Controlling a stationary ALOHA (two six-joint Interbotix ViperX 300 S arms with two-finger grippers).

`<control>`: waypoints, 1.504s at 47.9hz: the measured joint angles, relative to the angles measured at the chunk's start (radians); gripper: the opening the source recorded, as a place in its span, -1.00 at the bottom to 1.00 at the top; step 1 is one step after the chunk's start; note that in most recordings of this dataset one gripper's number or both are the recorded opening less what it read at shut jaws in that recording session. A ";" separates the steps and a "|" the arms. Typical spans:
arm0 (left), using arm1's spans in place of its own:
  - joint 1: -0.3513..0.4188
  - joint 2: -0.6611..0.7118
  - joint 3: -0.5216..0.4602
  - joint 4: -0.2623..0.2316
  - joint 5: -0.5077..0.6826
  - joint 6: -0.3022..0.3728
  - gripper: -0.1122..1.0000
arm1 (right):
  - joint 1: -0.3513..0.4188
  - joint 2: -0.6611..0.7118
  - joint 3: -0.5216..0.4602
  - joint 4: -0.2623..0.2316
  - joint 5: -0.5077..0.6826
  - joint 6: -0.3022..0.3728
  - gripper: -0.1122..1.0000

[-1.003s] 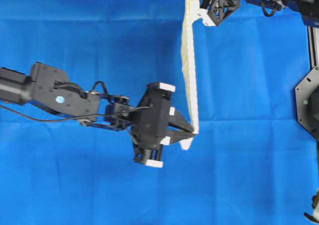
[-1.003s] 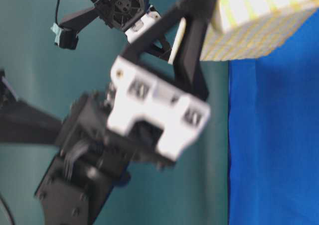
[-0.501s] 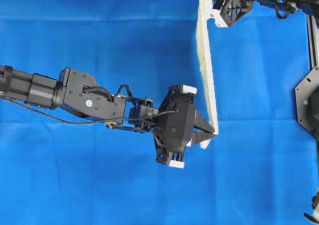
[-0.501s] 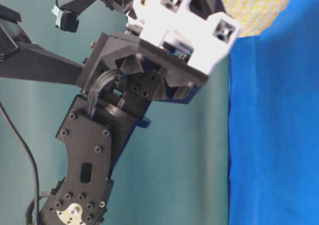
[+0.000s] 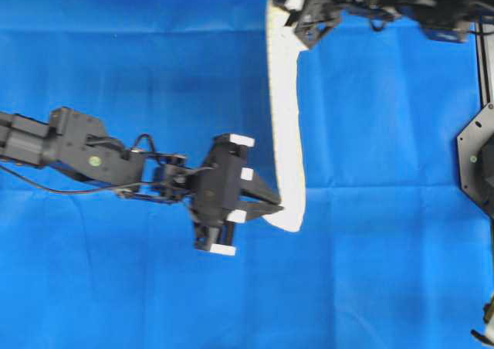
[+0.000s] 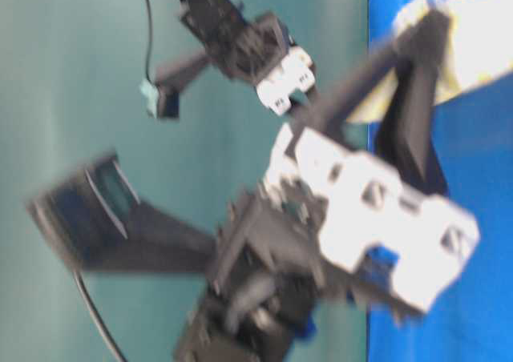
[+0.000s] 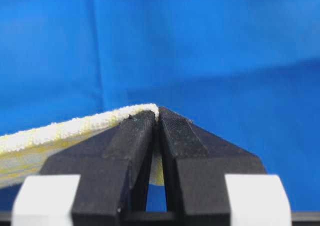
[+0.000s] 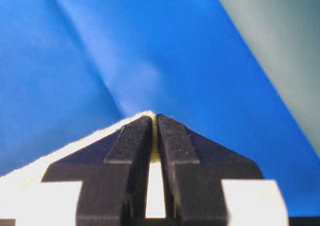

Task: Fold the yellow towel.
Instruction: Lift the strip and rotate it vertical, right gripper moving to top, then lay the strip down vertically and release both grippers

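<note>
The blue table cloth (image 5: 139, 71) covered the whole work surface, creased but otherwise bare in the overhead view. Above it the yellow towel (image 5: 284, 125) hung stretched in the air as a narrow band seen edge-on, running from about twelve o'clock at the top of the overhead view down to roughly five o'clock of centre, where it curled toward the left arm.

The left gripper (image 5: 275, 208) came in from nine o'clock, and its jaws were pressed together on the towel's lower corner; the left wrist view showed the cloth's edge pinched at the fingertips (image 7: 142, 123). The right gripper (image 5: 287, 3) reached in from one o'clock, its jaws likewise closed on the upper corner, a thin yellow strip showing between them in the right wrist view.

The step in hand looked like the carry: the towel lifted and held taut between both arms, not yet laid down. The table-level view was too blurred to add detail. The next move would probably call for both arms to travel together, keeping the tension even, and to draw the held edge to the left and lower it so that the towel lay flat on the table before either grip let go.
</note>
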 measured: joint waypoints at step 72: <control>0.094 -0.308 0.173 0.006 0.350 -0.029 0.29 | 0.078 -0.055 -0.006 -0.021 -0.034 -0.041 0.33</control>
